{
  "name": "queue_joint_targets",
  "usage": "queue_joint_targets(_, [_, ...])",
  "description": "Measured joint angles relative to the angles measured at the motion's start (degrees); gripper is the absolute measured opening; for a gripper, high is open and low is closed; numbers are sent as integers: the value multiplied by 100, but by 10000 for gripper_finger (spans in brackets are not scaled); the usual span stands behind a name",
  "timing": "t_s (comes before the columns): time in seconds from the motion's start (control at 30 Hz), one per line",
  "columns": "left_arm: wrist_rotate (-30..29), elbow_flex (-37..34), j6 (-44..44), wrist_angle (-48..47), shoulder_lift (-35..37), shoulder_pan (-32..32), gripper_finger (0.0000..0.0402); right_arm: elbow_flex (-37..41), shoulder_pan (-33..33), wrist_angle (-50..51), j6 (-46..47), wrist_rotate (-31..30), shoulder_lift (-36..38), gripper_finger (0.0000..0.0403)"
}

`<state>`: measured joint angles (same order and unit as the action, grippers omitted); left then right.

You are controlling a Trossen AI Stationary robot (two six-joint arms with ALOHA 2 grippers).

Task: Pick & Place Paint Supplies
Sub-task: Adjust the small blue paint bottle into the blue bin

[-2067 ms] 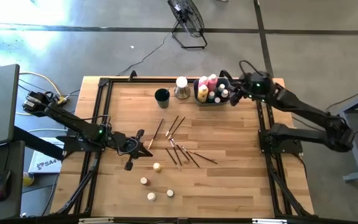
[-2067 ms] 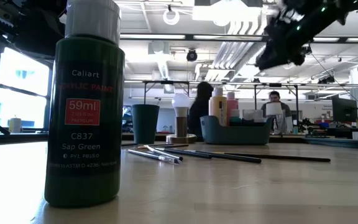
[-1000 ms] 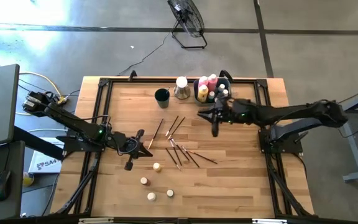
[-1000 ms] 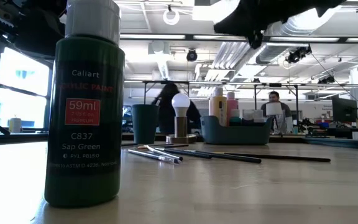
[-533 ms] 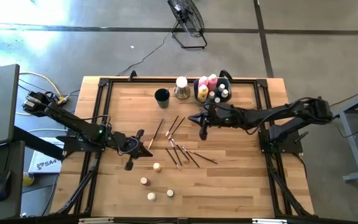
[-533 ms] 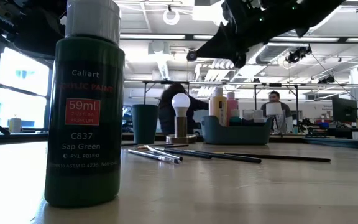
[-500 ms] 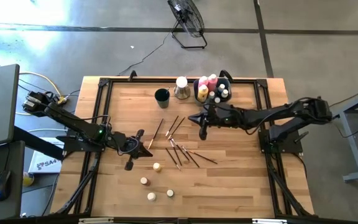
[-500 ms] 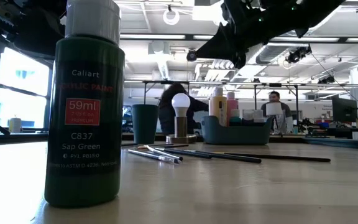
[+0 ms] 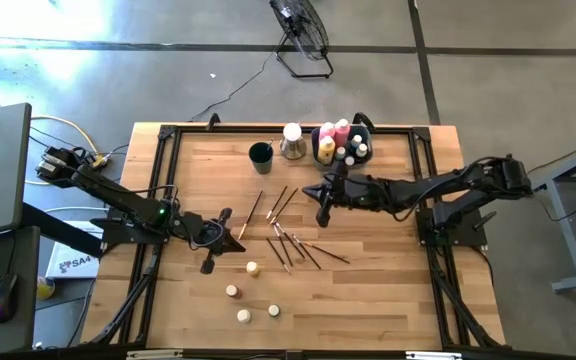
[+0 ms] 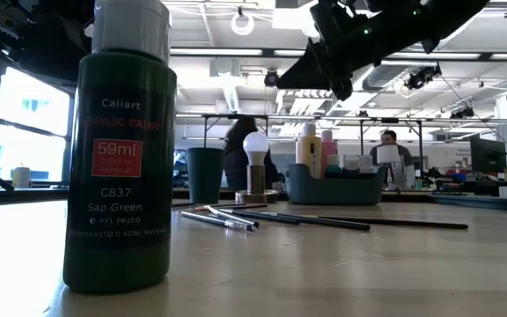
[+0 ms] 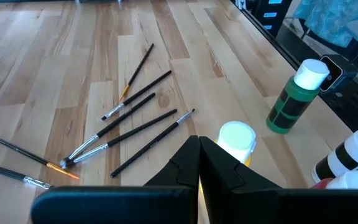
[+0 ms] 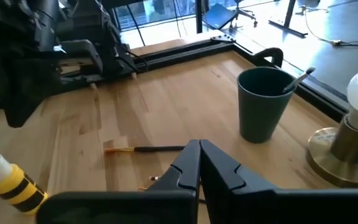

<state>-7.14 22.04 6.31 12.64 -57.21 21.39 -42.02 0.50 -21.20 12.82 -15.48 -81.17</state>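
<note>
Thin dark brushes on wood-plank table.

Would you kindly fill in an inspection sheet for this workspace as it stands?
Surface: light wooden tabletop in a black frame.
Job's things: thin dark-handled brushes scattered mid-table; small cream-capped pots near the front; pink and yellow paint bottles standing in the grey-blue bin.
Clutter: dark round cup; bulb-shaped lamp on a brass base.
Grippers: left hand shut, empty, parked at the left side; right hand shut, empty, above the brushes.
Cables: bundle by the left arm's base; cord on the floor.
Surroundings: floor fan behind the table; people in the room beyond.
</note>
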Motion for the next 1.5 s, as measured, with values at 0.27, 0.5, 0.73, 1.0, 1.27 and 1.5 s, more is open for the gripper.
queue_joint_targets(0.27, [0, 0, 0, -36, 0, 0, 6, 0, -230, 33, 232, -410, 0, 2])
queue_joint_targets(0.5, [0, 0, 4, -36, 0, 0, 6, 0, -392, 1100, 225, -1122, 2, 2])
queue_joint_targets(0.73, [-2, 0, -30, -69, 0, 0, 6, 2, -175, 2375, 731, -978, 2, 2])
queue_joint_targets(1.0, [-2, 0, -49, -271, 0, 0, 6, 2, 205, 3933, 862, -1008, 4, 2])
queue_joint_targets(1.27, [-112, 0, -338, -297, 1, 0, 6, 4, 762, 4427, 587, -1197, 4, 2])
queue_joint_targets(1.5, [-177, 0, -304, -394, 0, 0, 6, 4, 1313, 4412, 206, -341, 11, 2])
